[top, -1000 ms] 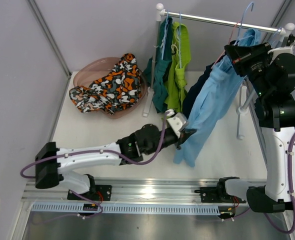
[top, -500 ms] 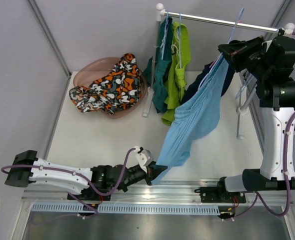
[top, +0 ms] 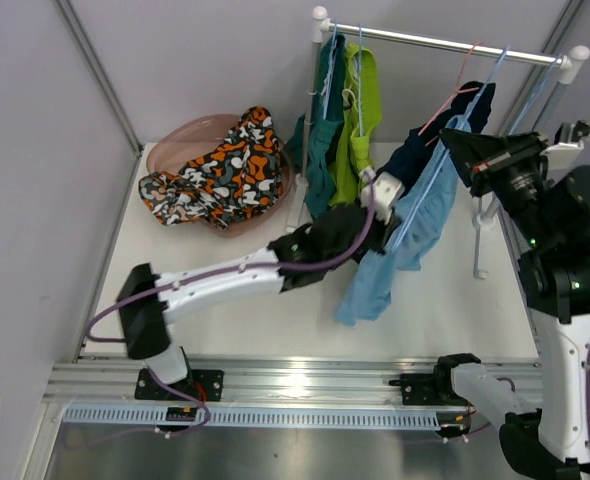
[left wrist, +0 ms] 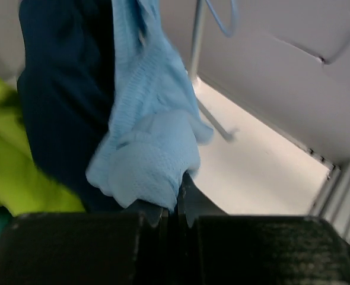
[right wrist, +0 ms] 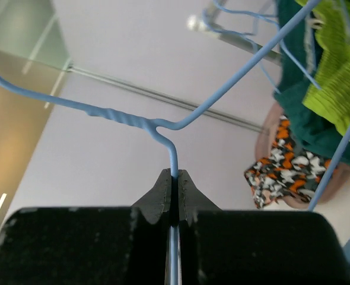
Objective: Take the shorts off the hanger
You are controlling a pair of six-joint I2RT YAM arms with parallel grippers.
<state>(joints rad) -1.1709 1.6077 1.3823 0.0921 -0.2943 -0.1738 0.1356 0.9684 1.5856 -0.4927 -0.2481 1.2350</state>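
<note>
While the left arm stretches from the lower left of the top view to its centre, the left gripper (left wrist: pixel 175 203) has its jaws pinched tight on a bunched fold of the light blue mesh fabric shorts (top: pixel 370 285). In the left wrist view that fold spills over the fingertips at lower centre.

The shorts run on a slant from the upper right of the top view down to its middle. They drape along the light blue wire hanger (right wrist: pixel 121 116), and their loose lower end hangs over the white tabletop (top: pixel 225 260).

At the right of the top view, the right gripper (right wrist: pixel 174 181) has its jaws closed flat on the hanger's straight wire stem, just under the twisted neck.

Navy fabric shorts (top: pixel 412 160) hang right behind the light blue pair and touch it. Lime green fabric shorts (top: pixel 365 100) and teal fabric shorts (top: pixel 320 170) hang side by side at the left end of the silver metal rail (top: pixel 425 41), at top centre.

Orange, black, grey and white blotch-patterned fabric shorts (top: pixel 230 165) lie heaped in a round pink translucent plastic basin (top: pixel 180 135) at the upper left, spilling over its near rim.
</note>
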